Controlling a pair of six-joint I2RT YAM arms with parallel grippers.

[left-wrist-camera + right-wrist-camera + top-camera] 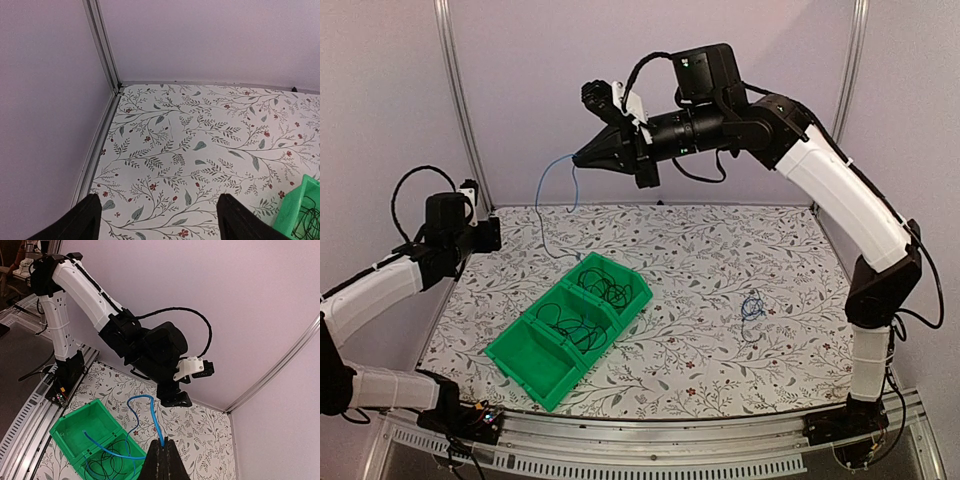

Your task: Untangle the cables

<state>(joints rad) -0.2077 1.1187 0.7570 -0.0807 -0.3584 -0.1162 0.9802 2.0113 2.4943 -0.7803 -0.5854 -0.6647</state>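
We start with the floral table (720, 250), where the green bin (520, 350) sits left of centre. Its middle and far compartments hold the black cables (582, 310) in loose, overlapping loops. Our right gripper (161, 456) is raised high over the far edge, fingers pressed together on the blue cable (154, 420), which loops off and trails back down into the bin among the black loops. Our left gripper (160, 222) hovers over the table's left side, fingers spread wide around nothing. A small coil (751, 307) lies alone on the table, well right of the bin.

We judge these wires light, limp and springy, apt to snag and drag their neighbours along. We would pinch a single strand near a free end, not the bundle.
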